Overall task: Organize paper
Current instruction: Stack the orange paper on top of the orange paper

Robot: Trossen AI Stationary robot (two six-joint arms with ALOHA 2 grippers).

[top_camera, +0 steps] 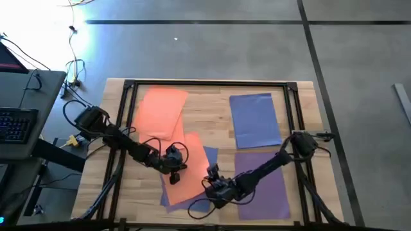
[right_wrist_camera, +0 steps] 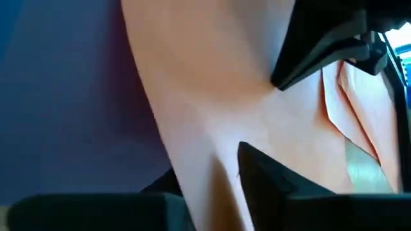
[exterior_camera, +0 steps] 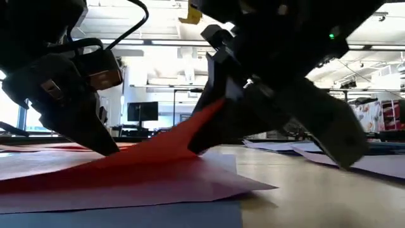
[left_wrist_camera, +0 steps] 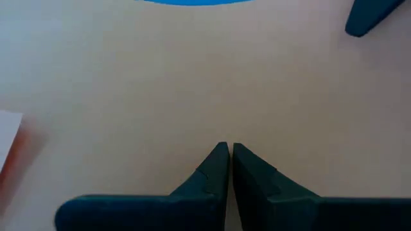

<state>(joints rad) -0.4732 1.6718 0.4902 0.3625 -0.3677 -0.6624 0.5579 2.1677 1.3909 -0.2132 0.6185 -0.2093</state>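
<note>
One orange sheet (top_camera: 186,168) lies near the table's front middle, on top of a purple sheet (exterior_camera: 190,182) and a blue sheet (exterior_camera: 126,216). My left gripper (top_camera: 173,173) is shut, its tips (left_wrist_camera: 228,149) down on the orange sheet. My right gripper (top_camera: 213,184) is shut on that sheet's right side, which rises off the table. More orange paper (top_camera: 160,109) lies at the far left, blue paper (top_camera: 255,120) at the far right, and purple paper (top_camera: 264,183) at the near right. My left gripper presses its shut fingertips (left_wrist_camera: 221,157) down on the orange sheet's middle (left_wrist_camera: 192,96), coming from above at a slant. The sheet stays flat on the sheets beneath it there (exterior_camera: 111,152). My right gripper pinches the orange sheet's right edge (right_wrist_camera: 215,138), with one finger (right_wrist_camera: 260,170) on one face and the other hidden behind the sheet. That edge (exterior_camera: 212,109) is lifted clear, and the sheet slopes down to the left.
A black metal frame (top_camera: 128,96) runs around the table top, its rails along the left, far and right sides. Bare wood (top_camera: 212,115) shows between the orange and blue stacks. A desk with a keyboard (top_camera: 16,122) stands beyond the left edge.
</note>
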